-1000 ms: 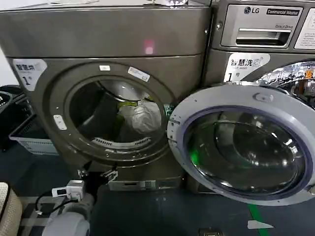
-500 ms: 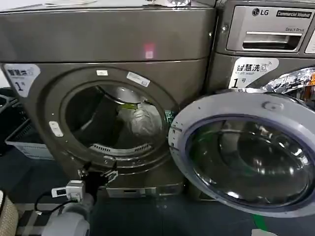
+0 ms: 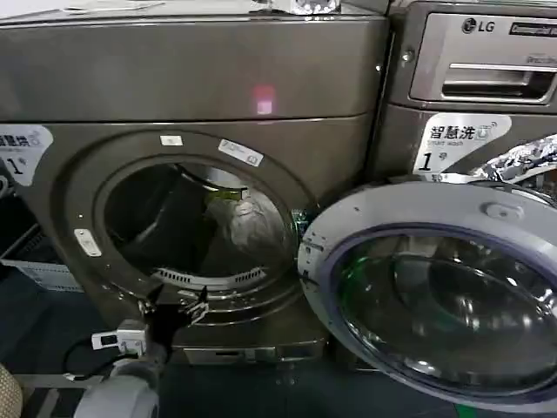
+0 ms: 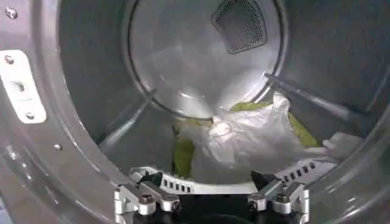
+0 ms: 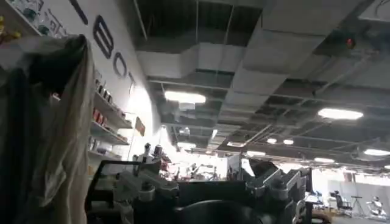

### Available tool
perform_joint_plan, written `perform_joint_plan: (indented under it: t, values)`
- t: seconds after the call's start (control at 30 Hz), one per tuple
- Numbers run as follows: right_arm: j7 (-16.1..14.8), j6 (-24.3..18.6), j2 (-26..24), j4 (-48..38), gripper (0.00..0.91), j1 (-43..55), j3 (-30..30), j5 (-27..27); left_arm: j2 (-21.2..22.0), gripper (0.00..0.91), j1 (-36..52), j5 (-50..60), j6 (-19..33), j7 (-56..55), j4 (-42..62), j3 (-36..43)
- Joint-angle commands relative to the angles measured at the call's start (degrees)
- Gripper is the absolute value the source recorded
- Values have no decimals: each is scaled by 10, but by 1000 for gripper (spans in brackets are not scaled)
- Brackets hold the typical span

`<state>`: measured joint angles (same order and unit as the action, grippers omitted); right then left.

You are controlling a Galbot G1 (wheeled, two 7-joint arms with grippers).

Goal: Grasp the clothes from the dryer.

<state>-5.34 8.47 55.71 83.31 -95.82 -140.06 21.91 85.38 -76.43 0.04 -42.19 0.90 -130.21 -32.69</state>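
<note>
My left gripper [image 3: 171,306] hangs just below the lower lip of the dryer [image 3: 196,78], in front of its round mouth; in the left wrist view my fingers [image 4: 141,198] stand spread apart, holding nothing, pointed into the drum.

The clothes [image 4: 256,143] lie low in the drum, toward its back and off to the right of the mouth in the head view [image 3: 248,218]. The whitish-grey bundle is slumped against the drum wall, its long axis running roughly across the drum, with yellow-green pieces sticking out at either end. It is much smaller than the mouth, and the drum floor on its left is bare metal.

The glass door [image 3: 435,300] is swung wide to the right, clear of the mouth.

My right gripper [image 5: 207,195] points up toward a ceiling, well away from the dryer; its fingers are spread and hold nothing.
</note>
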Motion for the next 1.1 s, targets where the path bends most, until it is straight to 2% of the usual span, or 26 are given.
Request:
perform_joint_plan:
  t: [0.03, 0.83, 0.9, 1.1]
  values:
    - [0, 0, -1, 0, 907, 0, 0, 0, -2, 907, 1, -1, -28, -7, 2, 5]
    - [-5, -11, 7, -2, 907, 0, 0, -1, 1, 907, 7, 12, -28, -5, 11, 6]
    - [-5, -15, 9, -2, 907, 0, 0, -1, 0, 907, 17, 41, -28, -3, 18, 13]
    - [-5, -19, 11, 0, 907, -1, -2, -1, 7, 907, 79, 33, -28, -28, 63, 36]
